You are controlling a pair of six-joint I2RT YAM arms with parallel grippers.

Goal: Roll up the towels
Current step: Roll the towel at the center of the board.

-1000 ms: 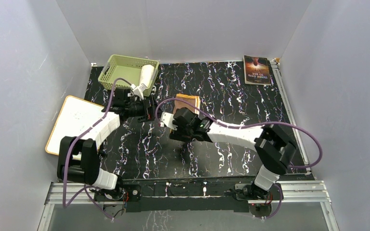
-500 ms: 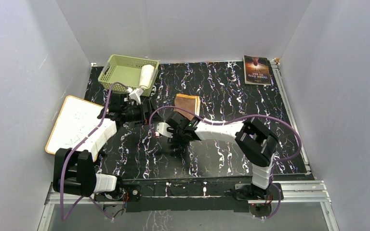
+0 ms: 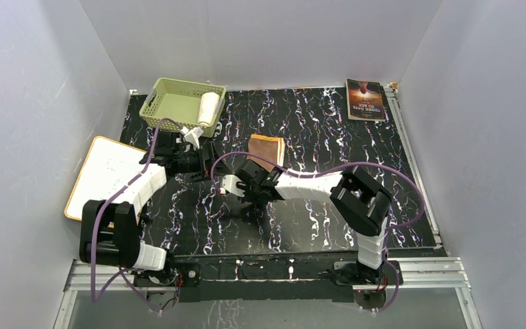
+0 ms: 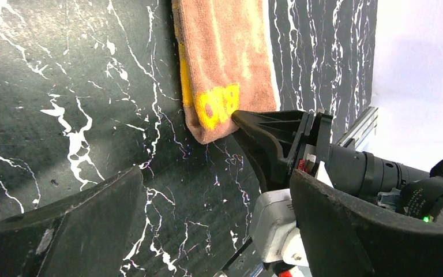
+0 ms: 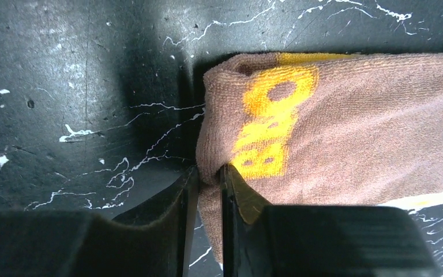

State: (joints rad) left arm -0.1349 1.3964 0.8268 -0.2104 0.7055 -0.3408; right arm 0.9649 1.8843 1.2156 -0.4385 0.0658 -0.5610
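The brown towel (image 3: 267,146) with orange-yellow print lies as a flat strip on the black marbled table. In the right wrist view my right gripper (image 5: 209,173) is shut on a fold of the brown towel's (image 5: 352,133) near end, beside the printed letters. From above, the right gripper (image 3: 250,175) sits at that near end. My left gripper (image 3: 211,154) hovers open and empty just left of it. The left wrist view shows that towel (image 4: 225,57) ahead, with the left gripper's (image 4: 216,219) jaws wide apart. The white towel (image 3: 209,106) lies rolled in the green basket (image 3: 152,103).
A white board with a tan edge (image 3: 106,171) lies at the table's left side. A dark-covered book (image 3: 366,99) rests at the back right corner. Grey walls close in the table on three sides. The right arm's cable loops over the middle.
My right gripper has closed onto the near end of the brown towel, and it has come down lower. My left gripper has drawn back from the basket, staying open.
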